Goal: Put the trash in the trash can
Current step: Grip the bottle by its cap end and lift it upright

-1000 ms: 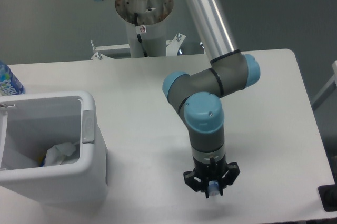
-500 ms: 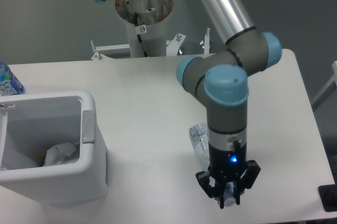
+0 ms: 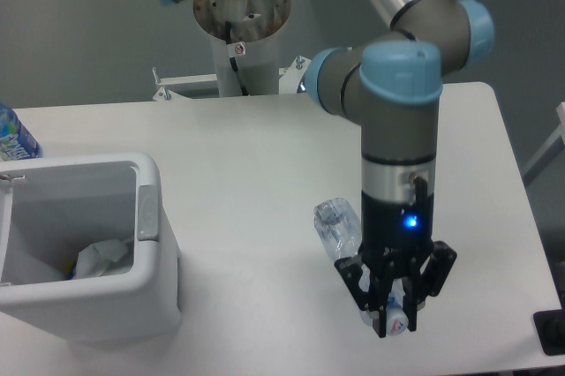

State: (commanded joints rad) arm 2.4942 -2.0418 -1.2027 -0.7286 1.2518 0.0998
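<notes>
1. Table (image 3: pixel 247 155): white top. It carries the trash can at the left edge and the arm's working area at right front.
2. Arm (image 3: pixel 402 129): reaches down from the upper right, wrist tilted over the right front of the table. A blue light shows on the wrist.
3. Trash can (image 3: pixel 150 244): white bin, open top, upright at far left. It stands well apart from the gripper.
4. Clear bottle (image 3: pixel 337 228): flattened and lifted off the table under the wrist. Its base end pokes out to the left of the arm, its pale cap end sits down by the fingertips.
5. Wrapper (image 3: pixel 104 259): crumpled white pouch already inside the bin, so by my read one of two items is done.
6. Gripper (image 3: pixel 395 312): fingers down around the bottle's cap end. They have clamped it.
7. Blue-labelled bottle (image 3: pixel 13 136): at the far left edge behind the bin; not trash, leave it.
8. Remaining, as I judge it: carry left across the table, release over the bin. Roughly half done.
</notes>
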